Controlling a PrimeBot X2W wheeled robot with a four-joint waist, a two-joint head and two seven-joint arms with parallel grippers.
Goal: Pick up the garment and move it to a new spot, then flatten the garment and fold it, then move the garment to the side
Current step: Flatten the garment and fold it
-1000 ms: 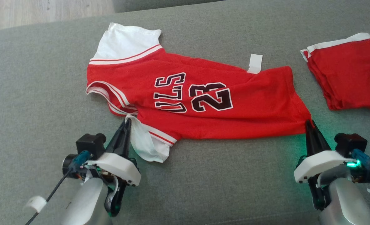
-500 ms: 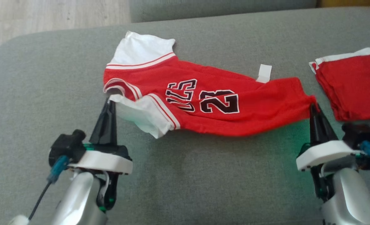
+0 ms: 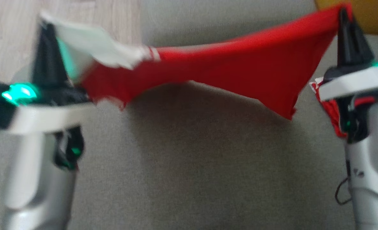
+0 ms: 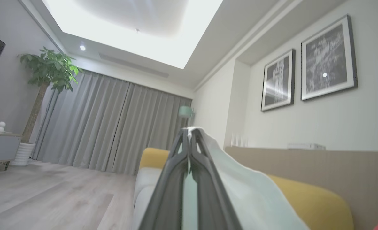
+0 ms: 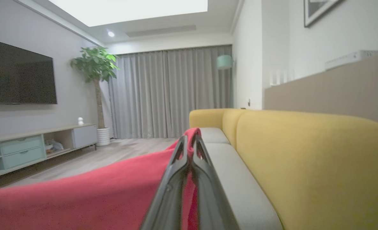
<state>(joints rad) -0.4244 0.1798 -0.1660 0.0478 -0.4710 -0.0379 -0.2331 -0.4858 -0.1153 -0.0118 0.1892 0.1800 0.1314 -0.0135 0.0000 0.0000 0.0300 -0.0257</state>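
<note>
Since a second ago the shirt (image 3: 214, 68) has left the grey sofa seat (image 3: 189, 159), where it lay flat. Now it hangs in the air, stretched between your two raised arms. The head camera has tilted as well, so part of the shift in that view is its own.

Your left gripper (image 3: 47, 32) is clenched on the white sleeve (image 3: 89, 43) at the far left. In the left wrist view its fingers are pressed together with white cloth caught at the tip. Your right gripper (image 3: 343, 14) is clamped on a red corner at the far right, and the right wrist view shows red cloth pinched at its tips and running off to the left. The middle of the shirt sags, and a loose red corner dangles near the right arm. It seems clear of the seat, though blur makes this hard to judge.

By my reading, the pick-up is done and the carry to a new spot is under way. Laying the shirt down, flattening it, folding it and moving it aside all remain.
</note>
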